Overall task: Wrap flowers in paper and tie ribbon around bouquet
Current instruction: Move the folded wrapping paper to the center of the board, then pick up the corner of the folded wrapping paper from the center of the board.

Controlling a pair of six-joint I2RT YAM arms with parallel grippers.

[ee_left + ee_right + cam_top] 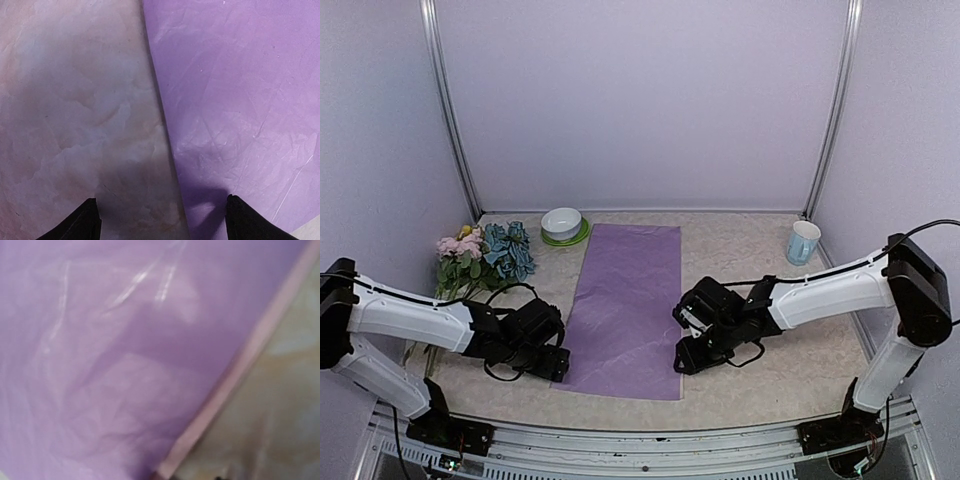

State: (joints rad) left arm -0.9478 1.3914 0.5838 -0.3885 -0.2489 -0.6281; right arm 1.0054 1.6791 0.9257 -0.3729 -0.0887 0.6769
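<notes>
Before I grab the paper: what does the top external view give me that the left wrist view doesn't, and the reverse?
Only the top view: the bunch of blue, yellow and pink artificial flowers lying far left, the white bowl on a green plate, the pale blue cup far right, and the right gripper at the right edge of the lilac-purple crinkly wrapping paper. Only the left wrist view: the left gripper open, its black fingertips straddling the paper's left edge, plus fine creases. Both: that paper lying flat on the beige mottled tabletop.
</notes>
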